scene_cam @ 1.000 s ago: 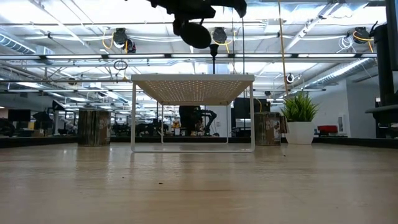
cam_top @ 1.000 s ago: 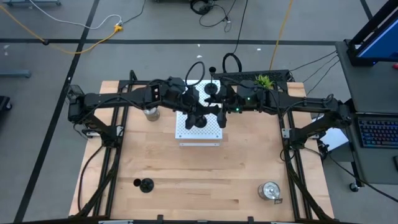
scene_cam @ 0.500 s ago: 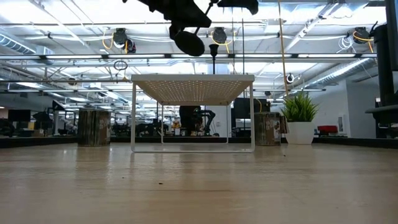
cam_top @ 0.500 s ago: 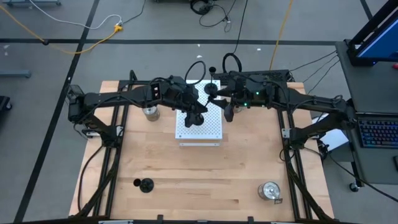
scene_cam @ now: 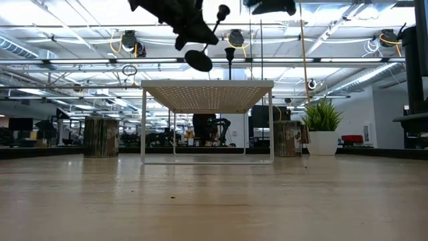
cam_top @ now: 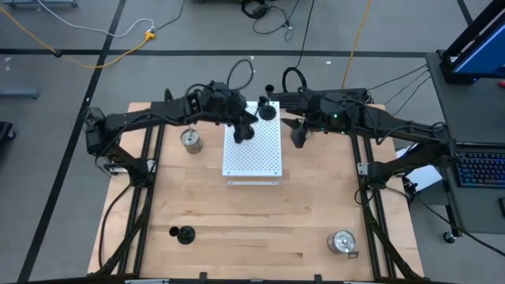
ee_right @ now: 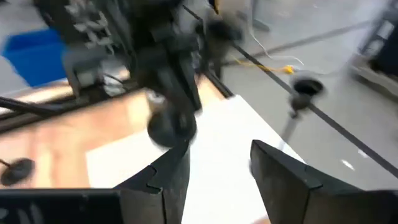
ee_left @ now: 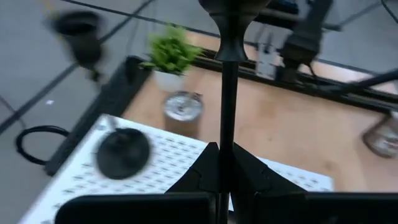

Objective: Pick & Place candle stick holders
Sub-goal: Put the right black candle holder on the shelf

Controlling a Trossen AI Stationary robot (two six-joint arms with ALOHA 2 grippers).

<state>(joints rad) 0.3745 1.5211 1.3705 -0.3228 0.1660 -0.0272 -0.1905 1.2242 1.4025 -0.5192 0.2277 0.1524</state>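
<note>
Above the white board's [cam_top: 252, 150] twelve o'clock edge, my left gripper [cam_top: 241, 130] clamps a black holder [ee_left: 227, 93] by its stem; next, lowering it upright beside the standing holder [cam_top: 267, 109]. My right gripper [cam_top: 298, 136] hangs parted, empty.

A grey floor [cam_top: 71, 87] with dark tape lines surrounded the wooden tabletop [cam_top: 260, 217]; yellow and white cables [cam_top: 118, 43] trailed beyond it. Strip lights [scene_cam: 60, 13] lit the open ceiling.

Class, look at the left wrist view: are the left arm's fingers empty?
No, the left fingers are shut on the thin stem of a black candle holder.
</note>
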